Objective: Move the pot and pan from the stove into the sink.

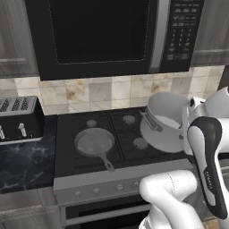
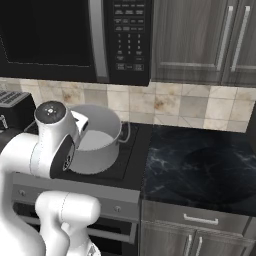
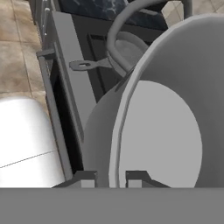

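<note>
- Left base view: the pot (image 1: 166, 117) is over the right side of the stove (image 1: 67, 143) and it is tilted, so its open mouth faces the camera. It looks lifted off the grates. The pan (image 1: 95, 142) lies flat on the front left burner, and its long dark handle points toward the front edge, to the right. The white arm (image 1: 203, 147) rises at the right and reaches the pot's right rim. A black toaster (image 1: 18, 118) stands on the dark marble counter (image 1: 24, 165), left of the stove. A black microwave (image 1: 112, 33) hangs above.
- Right base view: the tilted pot (image 2: 100, 142) is just behind the arm's wrist (image 2: 52, 140); 1 loop handle shows on its right side. The marble counter (image 2: 200, 170) extends to the right, under grey cabinets (image 2: 200, 40).
- Hand view: the gripper (image 3: 111, 178) is clamped on the pot's rim (image 3: 120, 127), with 1 finger outside the wall and 1 inside. The 2 tips are close together, only the thin wall between them. Behind the pot, the pan (image 3: 124, 50) with its handle is seen on the stove.
</note>
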